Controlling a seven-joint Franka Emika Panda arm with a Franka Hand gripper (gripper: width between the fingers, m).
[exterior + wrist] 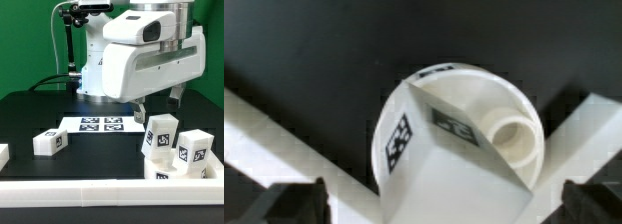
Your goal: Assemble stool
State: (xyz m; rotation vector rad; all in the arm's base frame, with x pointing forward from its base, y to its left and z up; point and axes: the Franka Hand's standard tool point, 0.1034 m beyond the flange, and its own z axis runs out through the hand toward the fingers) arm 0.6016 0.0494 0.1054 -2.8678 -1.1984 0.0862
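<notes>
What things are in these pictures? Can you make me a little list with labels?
Table: black tabletop
Board: the marker board, thin, flat, white, lying mid-table
Seat: white round plastic disc seat, tagged, tilted on its edge
Lone leg: white oblong plastic block leg, on the exterior view's left
Right group: tall white block beside leaning white block, on the exterior view's right
Gripper: gripper open, over the seat
</notes>
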